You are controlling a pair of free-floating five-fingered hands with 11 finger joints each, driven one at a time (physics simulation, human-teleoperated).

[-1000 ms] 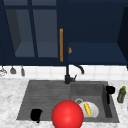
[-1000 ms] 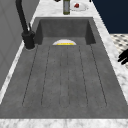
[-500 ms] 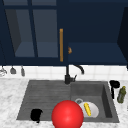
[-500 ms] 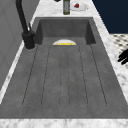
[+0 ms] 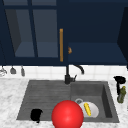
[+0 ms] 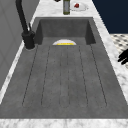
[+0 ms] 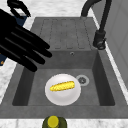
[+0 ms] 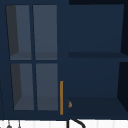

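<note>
R hand [image 7: 22, 45] fills the upper left of the right side view. Its fingers are straight and spread, gripping nothing, and it hovers over the left rim of the sink basin [image 7: 100, 82]. In the front view it's the small black shape at far right, mid-height, just above a green bottle [image 5: 121, 94] on the counter.

L hand [image 5: 36, 115] sits at lower left of the front view, by the front edge of the drainboard [image 6: 65, 75]. In the left side view it shows at the right edge, mid-height, w/ fingers stretched out toward the board and nothing in them. Can't tell if it touches the rim.

Corn cob [image 7: 62, 86] lies on a white plate [image 7: 72, 96] on the basin floor, lower centre of the right side view, approx. below and right of the R hand's fingertips and apart from them. The drain is just right of the plate.

Big red ball [image 5: 67, 115] sits at bottom centre of the front view, overlapping the plate's left side. Black faucet [image 5: 67, 75] stands at the sink's back edge, centre frame. Navy wall cabinet above has a glass door at left w/ a gold handle [image 5: 61, 45]. Small dish w/ sth red on it [image 6: 77, 5] is at top centre of the left side view, beside the bottle.
</note>
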